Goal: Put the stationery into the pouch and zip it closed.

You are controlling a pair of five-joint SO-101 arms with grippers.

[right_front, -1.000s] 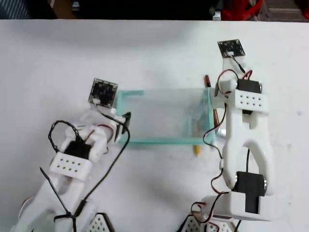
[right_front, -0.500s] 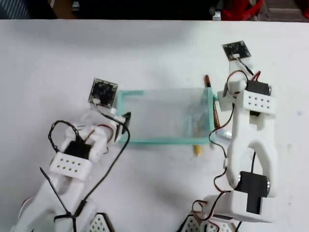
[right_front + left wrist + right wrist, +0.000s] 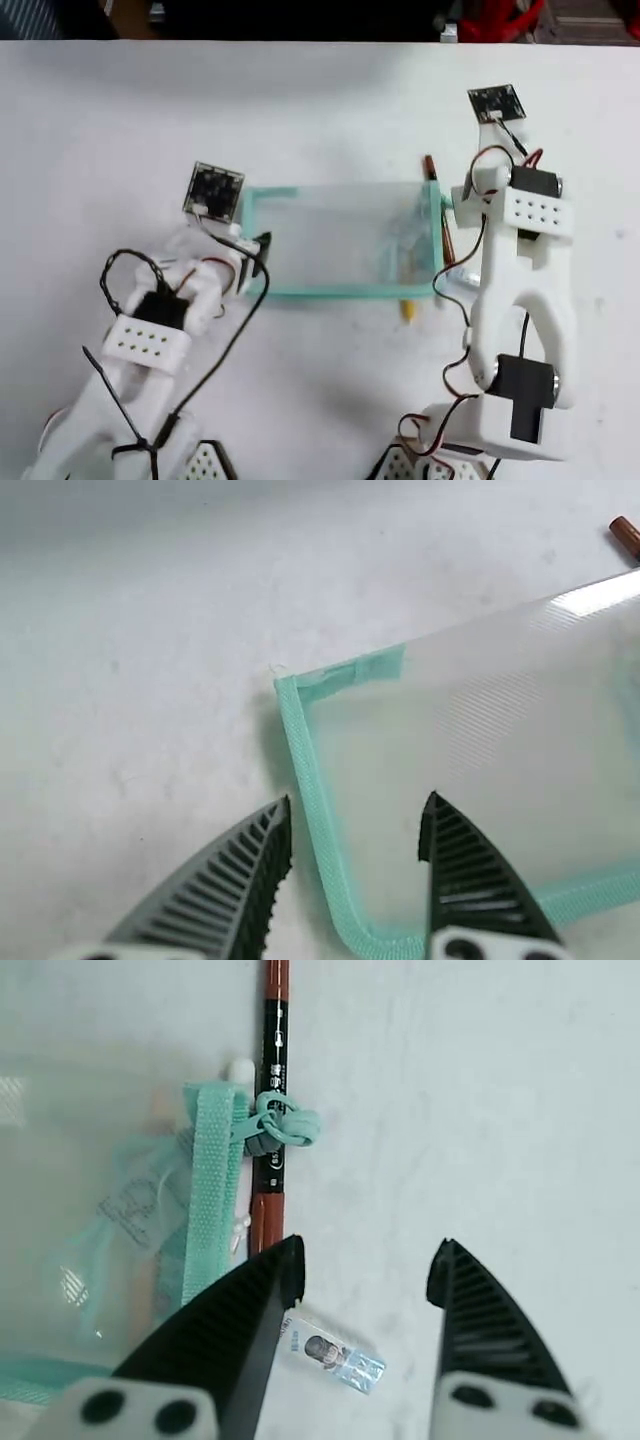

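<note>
Pouch (image 3: 470, 750) edge under parted left pincer (image 3: 358, 802)

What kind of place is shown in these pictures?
Probably a robotics lab bench: a left arm and right arm with loose cables at a white table, and a clear pouch and pen laid out.

The pouch (image 3: 340, 240) is frosted clear, edged in mint green. The pen (image 3: 272, 1060) is brown and black, the table (image 3: 300, 100) white. The left gripper (image 3: 358, 805) and right gripper (image 3: 370, 1250) are black, ribbed, on 2 white arms.
</note>
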